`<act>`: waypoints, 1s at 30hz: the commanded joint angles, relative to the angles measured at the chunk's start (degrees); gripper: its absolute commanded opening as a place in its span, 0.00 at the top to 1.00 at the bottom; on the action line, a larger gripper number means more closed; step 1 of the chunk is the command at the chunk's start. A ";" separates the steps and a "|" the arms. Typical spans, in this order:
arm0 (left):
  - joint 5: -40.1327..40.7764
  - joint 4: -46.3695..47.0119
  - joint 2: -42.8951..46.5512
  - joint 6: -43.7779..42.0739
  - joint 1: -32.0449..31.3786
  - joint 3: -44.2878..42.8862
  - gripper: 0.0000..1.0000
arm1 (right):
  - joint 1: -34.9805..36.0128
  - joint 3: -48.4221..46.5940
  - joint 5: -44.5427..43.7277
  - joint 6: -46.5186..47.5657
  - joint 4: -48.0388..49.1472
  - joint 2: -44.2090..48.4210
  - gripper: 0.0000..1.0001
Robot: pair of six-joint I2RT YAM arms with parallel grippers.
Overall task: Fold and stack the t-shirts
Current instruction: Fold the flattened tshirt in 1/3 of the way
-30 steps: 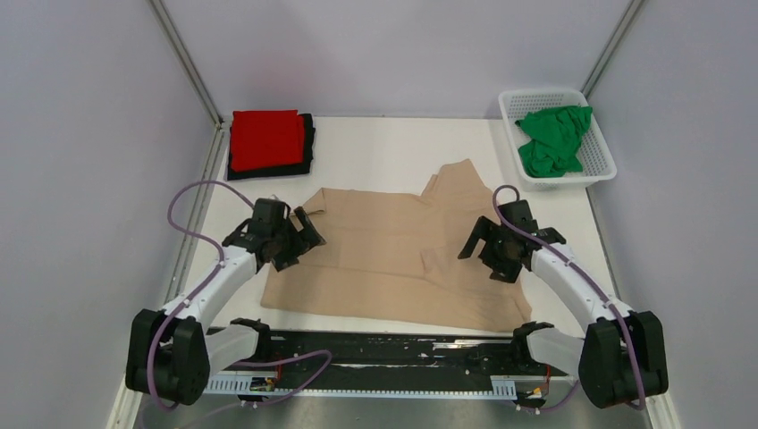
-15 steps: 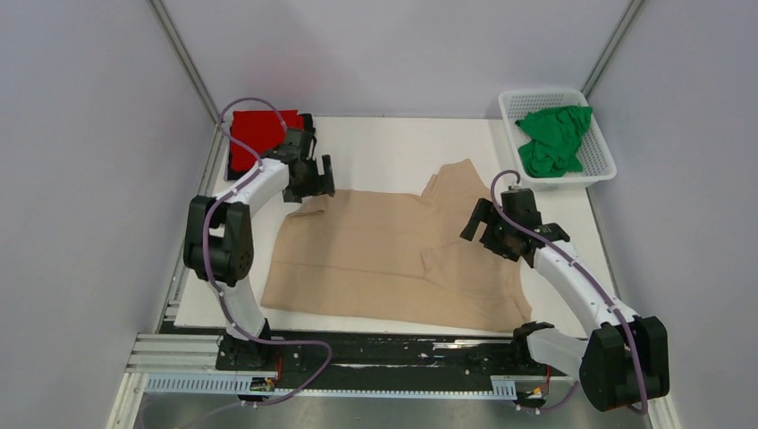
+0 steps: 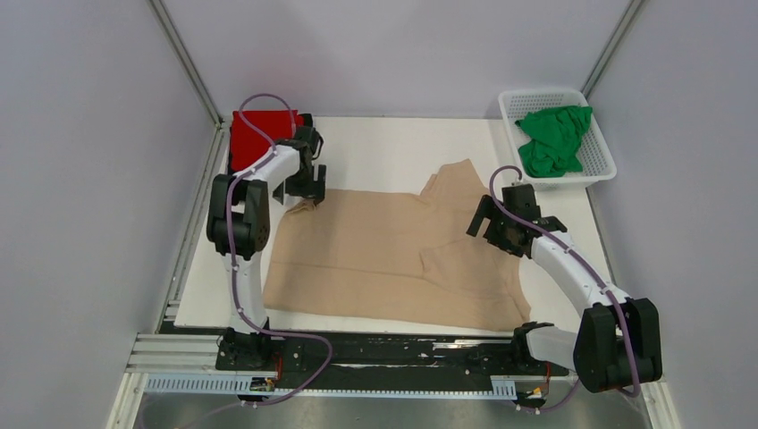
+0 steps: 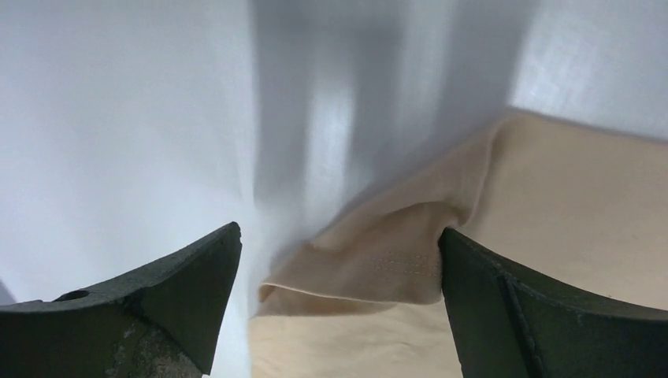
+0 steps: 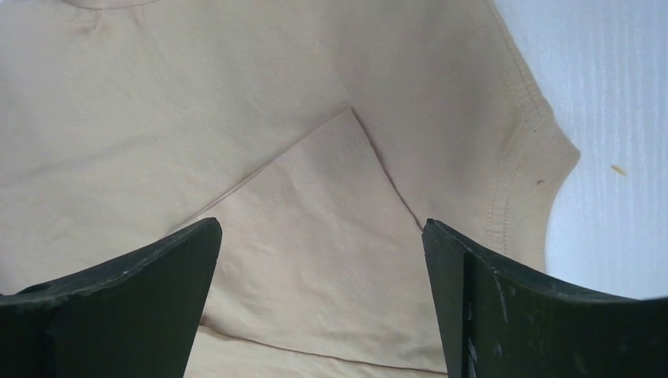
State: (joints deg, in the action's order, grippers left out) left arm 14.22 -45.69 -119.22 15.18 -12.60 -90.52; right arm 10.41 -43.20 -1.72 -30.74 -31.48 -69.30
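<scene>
A beige t-shirt (image 3: pixel 384 255) lies spread flat across the middle of the table. My left gripper (image 3: pixel 304 189) hangs open over its far left corner. In the left wrist view a curled hem corner (image 4: pixel 378 268) sits between the open fingers (image 4: pixel 181 291), touching the right one. My right gripper (image 3: pixel 501 231) stands open above the shirt's right part, where a folded-in sleeve flap (image 5: pixel 315 228) lies between its fingers (image 5: pixel 504 307). A folded red t-shirt (image 3: pixel 259 132) rests at the back left on a black one (image 3: pixel 306 119), which my left arm mostly hides. A crumpled green t-shirt (image 3: pixel 552 138) lies in the basket.
The white lattice basket (image 3: pixel 601 165) stands at the back right corner. Grey walls with metal posts close in the table on three sides. A black rail with both arm bases runs along the near edge (image 3: pixel 384 353).
My left arm has swung from the shirt's near left side up to its far left corner beside the red stack. The right gripper has shifted slightly farther back. Both stay open.
</scene>
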 commanded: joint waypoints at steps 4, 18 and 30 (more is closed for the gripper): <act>9.72 -2.76 -0.71 2.86 10.07 -6.68 0.00 | -1.13 -1.98 -2.05 0.96 2.97 1.61 0.00; -15.26 9.24 1.54 6.51 11.99 -4.45 0.00 | -1.29 -4.43 -1.10 0.34 6.20 -2.60 0.00; -17.97 10.58 -4.67 6.66 11.94 -6.09 0.25 | -1.40 -4.73 -1.38 1.45 9.29 -5.73 0.00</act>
State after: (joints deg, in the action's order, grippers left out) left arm -2.15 -35.81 -121.45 21.61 -0.71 -94.70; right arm 9.30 -46.19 -1.96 -30.39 -25.74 -74.30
